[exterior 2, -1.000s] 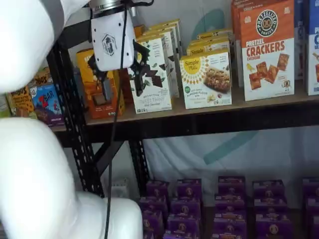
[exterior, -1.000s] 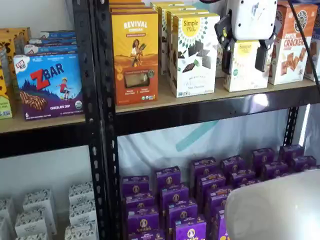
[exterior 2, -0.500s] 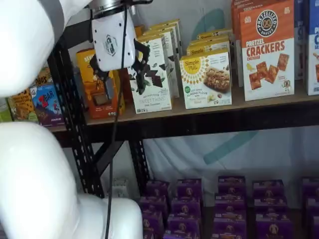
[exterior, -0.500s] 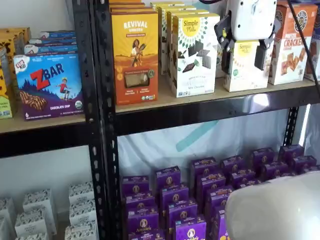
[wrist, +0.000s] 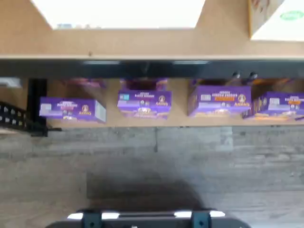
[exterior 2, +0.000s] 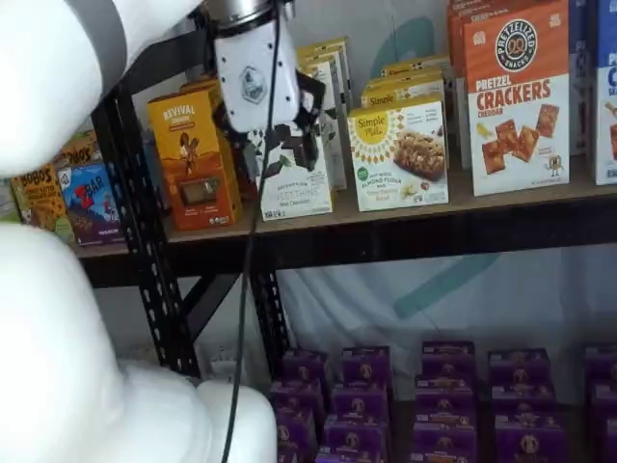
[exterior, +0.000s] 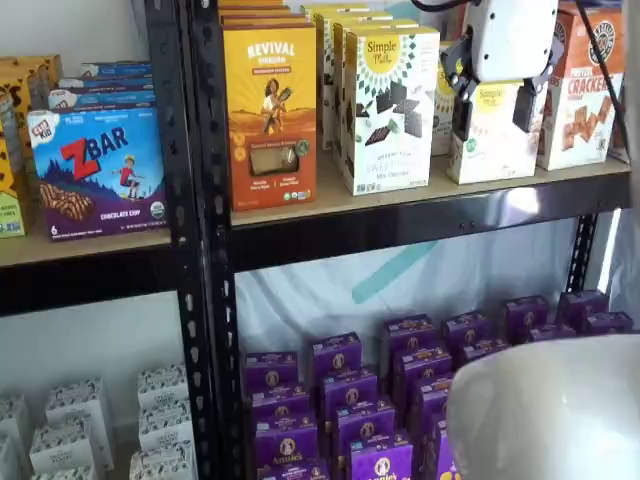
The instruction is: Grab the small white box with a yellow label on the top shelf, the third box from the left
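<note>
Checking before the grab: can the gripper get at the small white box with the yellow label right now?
Probably yes. The gripper hangs open to the left of the small white box, whose front on the top shelf looks unblocked.

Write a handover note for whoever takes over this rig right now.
Tool: open, black fingers apart, nothing held.
Short cream-white box with yellow top band: upright on the pale wooden top shelf, beside the white-and-orange crackers box.
Done: tool is out in front of the shelf, to the left of the box.
Left: reach in, close on it, lift it out.
</note>
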Controlling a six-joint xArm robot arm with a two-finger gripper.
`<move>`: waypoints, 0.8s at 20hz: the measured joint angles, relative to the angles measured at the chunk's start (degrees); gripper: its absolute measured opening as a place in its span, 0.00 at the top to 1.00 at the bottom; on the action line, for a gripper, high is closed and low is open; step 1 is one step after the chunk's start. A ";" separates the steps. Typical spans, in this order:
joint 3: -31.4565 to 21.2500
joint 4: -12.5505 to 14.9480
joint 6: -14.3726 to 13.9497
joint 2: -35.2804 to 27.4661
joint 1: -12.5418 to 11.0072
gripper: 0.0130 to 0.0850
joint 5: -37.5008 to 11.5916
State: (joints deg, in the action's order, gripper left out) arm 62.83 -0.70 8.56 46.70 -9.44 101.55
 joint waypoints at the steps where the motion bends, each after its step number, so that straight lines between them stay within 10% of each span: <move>1: 0.01 -0.25 1.40 -0.82 -1.46 0.00 -1.36; 16: 4.73 -2.47 13.61 -12.72 -13.92 0.00 -12.68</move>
State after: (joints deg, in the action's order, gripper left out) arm 67.56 -3.17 22.17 33.98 -23.35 88.87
